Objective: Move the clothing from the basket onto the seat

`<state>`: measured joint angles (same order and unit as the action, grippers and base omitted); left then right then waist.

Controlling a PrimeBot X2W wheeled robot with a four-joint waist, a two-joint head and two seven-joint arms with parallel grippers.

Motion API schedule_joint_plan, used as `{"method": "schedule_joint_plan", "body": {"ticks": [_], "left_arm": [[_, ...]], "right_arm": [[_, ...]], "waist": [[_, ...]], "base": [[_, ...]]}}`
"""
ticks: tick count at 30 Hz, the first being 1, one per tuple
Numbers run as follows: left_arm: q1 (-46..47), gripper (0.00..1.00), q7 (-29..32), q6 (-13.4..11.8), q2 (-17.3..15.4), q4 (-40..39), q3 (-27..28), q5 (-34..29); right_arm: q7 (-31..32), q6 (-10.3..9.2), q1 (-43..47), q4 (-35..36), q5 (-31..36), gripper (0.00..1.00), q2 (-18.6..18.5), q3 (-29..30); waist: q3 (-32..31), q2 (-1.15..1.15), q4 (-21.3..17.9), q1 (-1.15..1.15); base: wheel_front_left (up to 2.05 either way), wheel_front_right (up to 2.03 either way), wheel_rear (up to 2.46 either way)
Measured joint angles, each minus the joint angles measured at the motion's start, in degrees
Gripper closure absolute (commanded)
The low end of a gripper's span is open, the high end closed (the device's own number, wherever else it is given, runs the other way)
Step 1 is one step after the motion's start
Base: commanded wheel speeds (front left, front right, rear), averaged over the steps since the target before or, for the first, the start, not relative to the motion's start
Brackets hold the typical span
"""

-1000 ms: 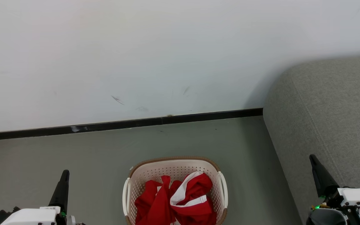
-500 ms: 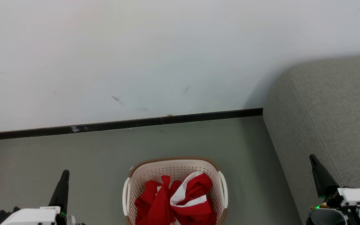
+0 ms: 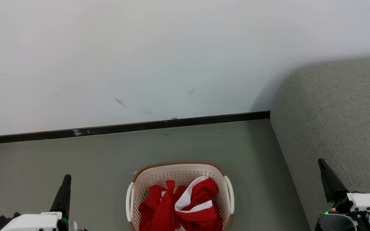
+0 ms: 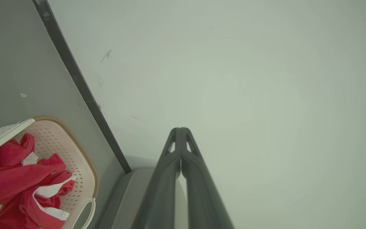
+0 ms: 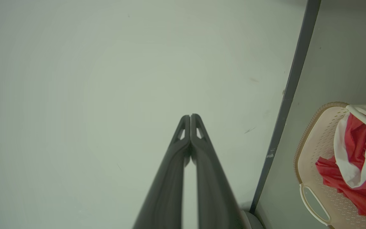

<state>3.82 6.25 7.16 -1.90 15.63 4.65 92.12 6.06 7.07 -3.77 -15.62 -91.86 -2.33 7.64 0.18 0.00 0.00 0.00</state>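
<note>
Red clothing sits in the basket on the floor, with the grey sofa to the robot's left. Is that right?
Not quite: the sofa is to the robot's right, as the head view shows. The clothing is in the basket on the floor.

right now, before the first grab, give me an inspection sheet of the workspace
surface: grey floor; the basket stands on it
job's things: clothing, red and white, heaped in the basket; sofa to the robot's right, nothing on the part in view
clutter: one small white speck on the floor
grippers: left gripper shut, holding nothing, to the left of the basket; right gripper shut, holding nothing, in front of the sofa
cables: nothing seen
surroundings: white wall with a few scuffs; dark skirting along its foot
</note>
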Motion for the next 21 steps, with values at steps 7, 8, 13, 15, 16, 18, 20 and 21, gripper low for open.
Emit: {"method": "schedule_joint_plan", "body": {"ticks": [7,8,13,15,16,18,20,21], "left_arm": [[0.0,1.0,0.0,0.0,0.0,0.0,0.0,0.0],[0.0,1.0,0.0,0.0,0.0,0.0,0.0,0.0],[0.0,1.0,0.0,0.0,0.0,0.0,0.0,0.0],[0.0,1.0,0.0,0.0,0.0,0.0,0.0,0.0],[0.0,1.0,0.0,0.0,0.0,0.0,0.0,0.0],[0.0,1.0,0.0,0.0,0.0,0.0,0.0,0.0],[0.0,1.0,0.0,0.0,0.0,0.0,0.0,0.0],[0.0,1.0,0.0,0.0,0.0,0.0,0.0,0.0]], "right_arm": [[0.0,0.0,0.0,0.0,0.0,1.0,0.0,0.0],[0.0,0.0,0.0,0.0,0.0,1.0,0.0,0.0],[0.0,0.0,0.0,0.0,0.0,1.0,0.0,0.0],[0.0,0.0,0.0,0.0,0.0,1.0,0.0,0.0],[0.0,0.0,0.0,0.0,0.0,1.0,0.0,0.0],[0.0,0.0,0.0,0.0,0.0,1.0,0.0,0.0],[0.0,0.0,0.0,0.0,0.0,1.0,0.0,0.0],[0.0,0.0,0.0,0.0,0.0,1.0,0.0,0.0]], "waist": [[0.0,0.0,0.0,0.0],[0.0,0.0,0.0,0.0],[0.0,0.0,0.0,0.0],[0.0,0.0,0.0,0.0],[0.0,0.0,0.0,0.0],[0.0,0.0,0.0,0.0],[0.0,0.0,0.0,0.0],[0.0,0.0,0.0,0.0]], "base": [[0.0,0.0,0.0],[0.0,0.0,0.0],[0.0,0.0,0.0],[0.0,0.0,0.0],[0.0,0.0,0.0],[0.0,0.0,0.0],[0.0,0.0,0.0],[0.0,0.0,0.0]]}}
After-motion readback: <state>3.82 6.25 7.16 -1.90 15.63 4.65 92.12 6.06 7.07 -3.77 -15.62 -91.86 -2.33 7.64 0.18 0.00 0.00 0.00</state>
